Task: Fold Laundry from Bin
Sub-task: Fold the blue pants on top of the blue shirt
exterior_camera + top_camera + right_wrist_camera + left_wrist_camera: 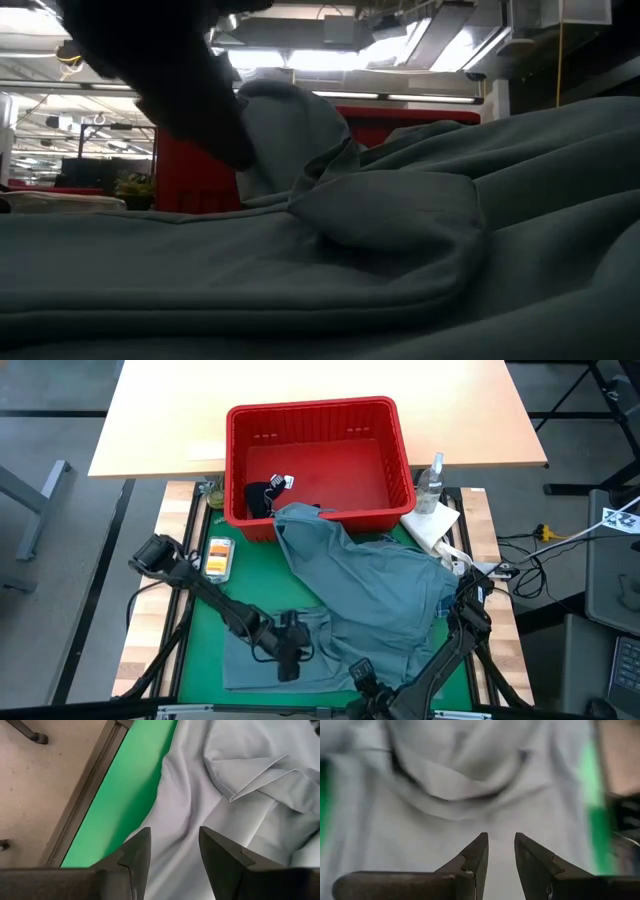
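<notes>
The large grey-blue garment (365,595) hangs by one end over the red bin's near rim (320,518) and lies spread over the green mat. It fills about the lower half of the low view (400,230). The dark navy garment (262,496) lies inside the bin at its left. My left gripper (290,660) hovers over the garment's near-left part (470,805), fingers (501,837) a little open. My right gripper (462,592) is over the garment's near edge, fingers (175,832) open. The yellow and plaid garments are out of view.
A spray bottle (432,478) and the white paper towel (432,525) stand right of the bin. A small orange-and-white packet (218,558) lies at the mat's left edge. Bare green mat (125,795) shows beside the garment's right edge.
</notes>
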### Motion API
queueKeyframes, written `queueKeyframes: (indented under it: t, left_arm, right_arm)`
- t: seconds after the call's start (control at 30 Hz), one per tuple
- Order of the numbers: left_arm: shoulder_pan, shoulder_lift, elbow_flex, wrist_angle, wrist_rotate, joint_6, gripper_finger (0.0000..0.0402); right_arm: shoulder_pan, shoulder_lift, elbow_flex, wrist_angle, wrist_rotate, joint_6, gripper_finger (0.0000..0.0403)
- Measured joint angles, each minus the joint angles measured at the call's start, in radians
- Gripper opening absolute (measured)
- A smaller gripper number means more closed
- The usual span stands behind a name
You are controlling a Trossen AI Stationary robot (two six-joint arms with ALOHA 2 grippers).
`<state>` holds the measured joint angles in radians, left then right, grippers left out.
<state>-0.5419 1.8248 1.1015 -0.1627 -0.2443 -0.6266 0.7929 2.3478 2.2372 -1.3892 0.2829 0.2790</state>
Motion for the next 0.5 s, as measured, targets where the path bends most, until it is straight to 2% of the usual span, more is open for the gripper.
queueKeyframes:
  t: [0.1, 0.17, 0.33, 0.5]
  left_arm:
    - [-0.014, 0.02, 0.0, -0.022, -0.145, -0.024, 0.009]
    - [-0.007, 0.049, 0.001, -0.008, -0.18, -0.038, 0.009]
    - [0.029, 0.149, 0.0, 0.017, -0.195, -0.127, 0.009]
    - [0.056, 0.181, 0.0, 0.168, -0.18, -0.125, 0.009]
  right_arm:
    - [0.0, 0.0, 0.0, 0.001, -0.006, 0.0, 0.0168]
    - [0.0, 0.0, 0.0, 0.0, -0.007, 0.0, 0.0168]
    - [0.0, 0.0, 0.0, 0.001, -0.007, 0.0, 0.0168]
    - [0.0, 0.0, 0.0, 0.001, -0.015, 0.0, 0.0168]
